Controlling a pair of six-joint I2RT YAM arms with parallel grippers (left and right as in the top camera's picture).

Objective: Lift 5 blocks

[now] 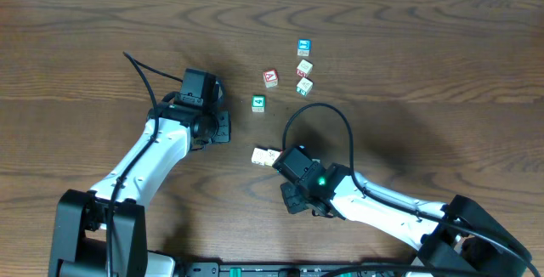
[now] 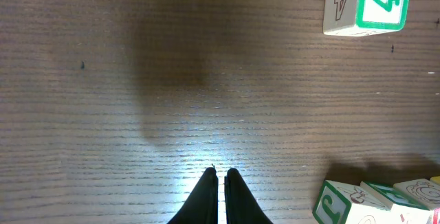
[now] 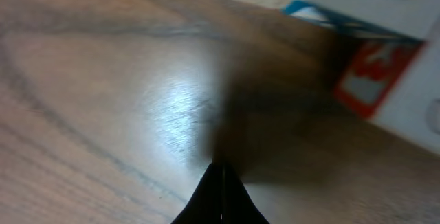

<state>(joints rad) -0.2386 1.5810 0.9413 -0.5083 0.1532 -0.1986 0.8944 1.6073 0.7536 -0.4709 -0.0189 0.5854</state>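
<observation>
Left claw (image 2: 220, 176) is clenched, both fingers pressed together with only a sliver of light between them, gripping nothing, its tip low over bare desk (image 1: 425, 73). Right claw (image 3: 221, 172) is pinched to a single point as well, and it's empty too. The blocks (image 1: 264, 155) lie in a short pale row on the desk, right at the nose of the right arm; from above only the row's left end shows, so I can't count them. In the right wrist view they're a blur of white, red and blue just ahead and to the right of the fingertips, and contact can't be judged. From the left wrist view the row sits off to the lower right, apart from that claw. A green "4" cube (image 1: 258, 103) stands alone further up the desk. Beyond it sit a red cube (image 1: 270, 77), a blue-faced cube (image 1: 303, 48) and two pale cubes (image 1: 304, 68) close together. A black cable (image 1: 340, 115) arches over the right arm.
</observation>
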